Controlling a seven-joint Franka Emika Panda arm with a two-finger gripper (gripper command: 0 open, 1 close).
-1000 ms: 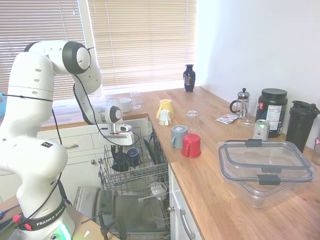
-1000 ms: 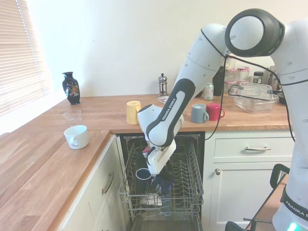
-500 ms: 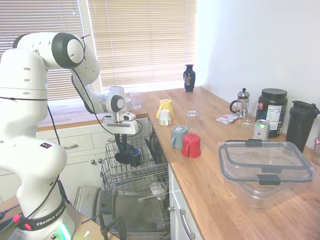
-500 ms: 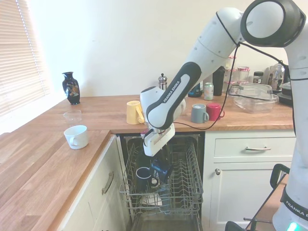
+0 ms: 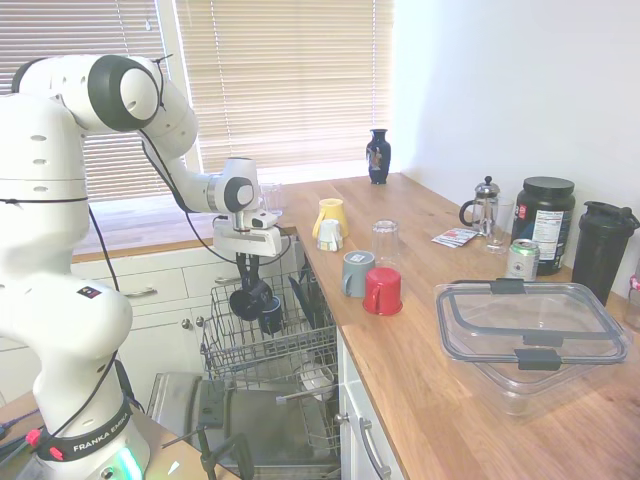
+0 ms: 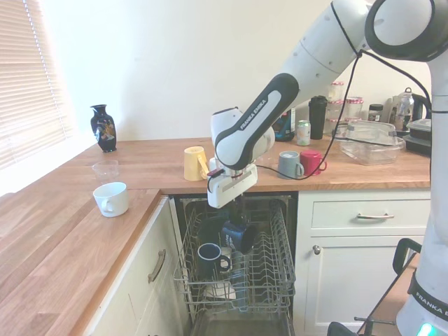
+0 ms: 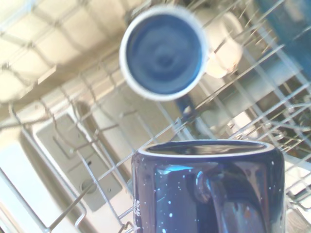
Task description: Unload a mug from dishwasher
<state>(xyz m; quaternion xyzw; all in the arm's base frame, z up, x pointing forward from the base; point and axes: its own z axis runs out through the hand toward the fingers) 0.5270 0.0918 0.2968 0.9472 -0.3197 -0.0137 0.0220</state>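
Observation:
My gripper (image 5: 247,280) (image 6: 233,214) hangs above the pulled-out grey wire rack (image 5: 285,352) (image 6: 274,274) of the dishwasher, shut on the handle of the dark navy mug (image 5: 250,299) (image 6: 238,235). The mug is clear of the rack and tilted, and it fills the lower part of the wrist view (image 7: 209,189) with its handle facing the camera. Below it a smaller blue mug (image 5: 270,313) (image 6: 208,257) (image 7: 163,52) stands mouth-up in the rack. The dishwasher door (image 5: 255,425) lies dropped open.
On the counter beside the dishwasher stand a grey mug (image 5: 356,272), a red mug (image 5: 383,291), a yellow mug (image 5: 331,216) and a glass (image 5: 385,241). A white cup (image 6: 112,199) sits on the counter's other leg. A clear lidded container (image 5: 530,338) lies further along.
The gripper has risen out of the rack with the dark navy mug, up to about counter height. The blue mug stays in the rack.

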